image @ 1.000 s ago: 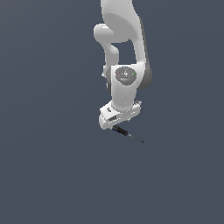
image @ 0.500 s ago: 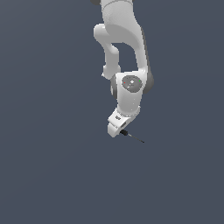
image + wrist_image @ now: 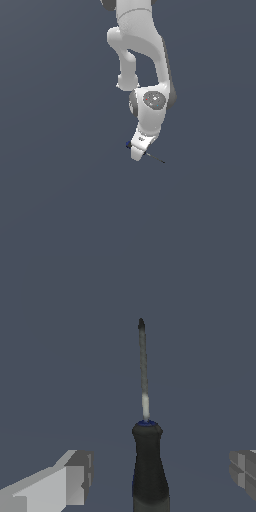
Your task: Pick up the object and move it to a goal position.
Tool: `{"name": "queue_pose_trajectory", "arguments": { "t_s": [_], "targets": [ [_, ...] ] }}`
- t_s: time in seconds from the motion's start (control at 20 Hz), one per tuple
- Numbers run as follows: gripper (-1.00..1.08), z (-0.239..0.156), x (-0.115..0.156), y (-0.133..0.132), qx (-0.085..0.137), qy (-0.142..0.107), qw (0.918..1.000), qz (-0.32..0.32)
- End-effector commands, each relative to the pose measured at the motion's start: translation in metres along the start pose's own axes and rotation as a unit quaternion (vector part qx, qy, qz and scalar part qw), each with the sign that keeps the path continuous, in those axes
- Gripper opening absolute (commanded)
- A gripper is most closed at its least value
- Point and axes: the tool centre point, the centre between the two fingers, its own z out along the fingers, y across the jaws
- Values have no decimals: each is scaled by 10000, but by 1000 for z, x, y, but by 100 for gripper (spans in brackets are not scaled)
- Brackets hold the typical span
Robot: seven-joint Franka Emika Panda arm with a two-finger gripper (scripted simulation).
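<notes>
Looking at the exterior view first, much stays hidden: the white arm [image 3: 145, 65] runs out of the picture at the top, and its wrist covers the hand [image 3: 136, 154], so its fingers cannot be told apart there. The screwdriver [image 3: 150, 155] is tiny and mostly masked; only a dark blue stub of handle peeks out on the exterior view's left of the hand, and a thin dark shaft juts out toward the exterior view's right, slanting slightly downward. Whether it rests on the plain grey-blue surface [image 3: 55, 190] or hangs just above it cannot be told. In the wrist view the screwdriver [image 3: 145, 456] is much plainer, though the lower end of its handle is cut off by the picture's edge. The handle is black and rounded, with a narrow blue ring where the shaft begins; the shaft is thin and dark with a pale glint near the handle. The two fingertips [image 3: 75, 476] stand wide apart, one on each side of the handle, neither touching it: the hand [image 3: 160, 476] is released.
</notes>
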Motion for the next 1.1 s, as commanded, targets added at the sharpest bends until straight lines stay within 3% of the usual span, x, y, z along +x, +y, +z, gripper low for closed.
{"name": "queue_pose_trajectory", "arguments": {
  "t_s": [0.0, 0.5, 1.05],
  "targets": [
    [100, 3, 2, -1, -3, 11, 9999, -153],
    [100, 9, 3, -2, -2, 16, 9997, -236],
    [100, 52, 3, -3, -4, 17, 9997, -260]
  ]
}}
